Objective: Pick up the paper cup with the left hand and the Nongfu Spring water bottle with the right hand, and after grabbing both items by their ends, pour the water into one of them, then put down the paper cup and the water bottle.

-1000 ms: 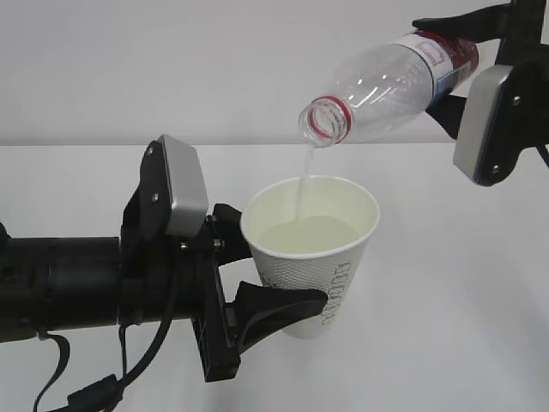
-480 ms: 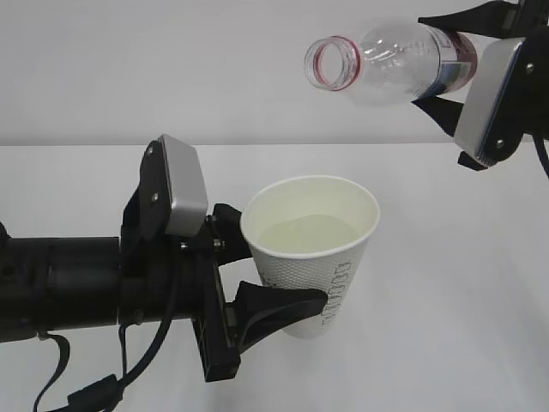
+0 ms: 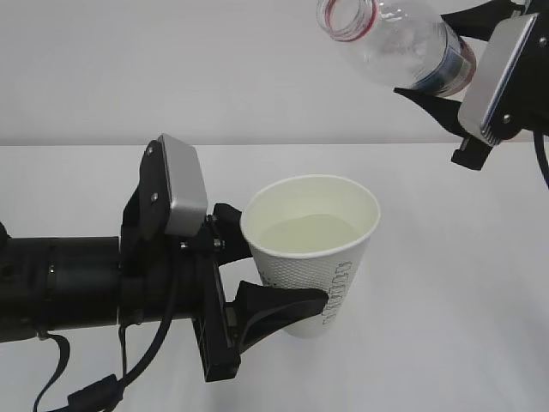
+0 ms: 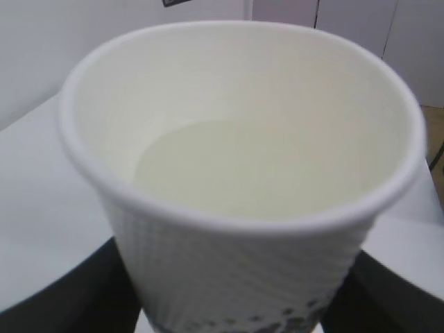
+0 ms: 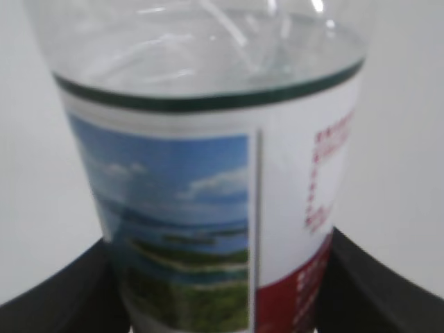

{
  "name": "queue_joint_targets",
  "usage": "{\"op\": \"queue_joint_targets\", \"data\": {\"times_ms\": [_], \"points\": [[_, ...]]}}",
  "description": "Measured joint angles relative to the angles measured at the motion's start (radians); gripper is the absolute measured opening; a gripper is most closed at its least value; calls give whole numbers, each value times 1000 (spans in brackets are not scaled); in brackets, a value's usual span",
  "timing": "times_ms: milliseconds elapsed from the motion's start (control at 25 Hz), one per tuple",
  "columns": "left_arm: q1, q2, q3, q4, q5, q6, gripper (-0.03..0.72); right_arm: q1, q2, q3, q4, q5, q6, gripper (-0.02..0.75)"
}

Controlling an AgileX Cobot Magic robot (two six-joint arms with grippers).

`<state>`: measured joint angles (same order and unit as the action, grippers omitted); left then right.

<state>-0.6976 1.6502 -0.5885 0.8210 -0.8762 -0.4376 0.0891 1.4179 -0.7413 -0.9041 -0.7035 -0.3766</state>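
The biggest thing in shot is the left hand (image 3: 257, 283), a black robot arm gripper with a silver-grey rectangular module, coming in from the left; its black claw fingers (image 3: 279, 307) are pinching the lower wall of the white tapered paper cup (image 3: 313, 257), one finger in front and one behind; gripping low looks sensible to me, since it leaves the mouth free and keeps the cup upright and clear of the white tabletop (image 3: 455, 300).

The right hand (image 3: 446, 81), the twin gripper up in the top right corner, has its fingers clamped on the labelled lower end of the tall clear ribbed plastic Nongfu Spring water bottle (image 3: 399, 43); the right wrist view shows a black finger on each side of the red-white label with the landscape picture; the bottle sits well above and to the right of the cup, tilted with its red-ringed mouth pointing up and to the left, so nothing can run out; I can't see any stream.

The cup holds the water (image 4: 236, 166), a clear pool covering the cream bottom, roughly half full by my guess; the bottle looks close to empty.

So I'd say the pour is done and setting both things down is what's left.
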Motion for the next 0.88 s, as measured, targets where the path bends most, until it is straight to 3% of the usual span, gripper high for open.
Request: {"op": "queue_joint_targets", "data": {"times_ms": [880], "points": [[0, 0, 0, 0, -2, 0, 501, 0, 0, 0, 2, 0, 234, 503]]}}
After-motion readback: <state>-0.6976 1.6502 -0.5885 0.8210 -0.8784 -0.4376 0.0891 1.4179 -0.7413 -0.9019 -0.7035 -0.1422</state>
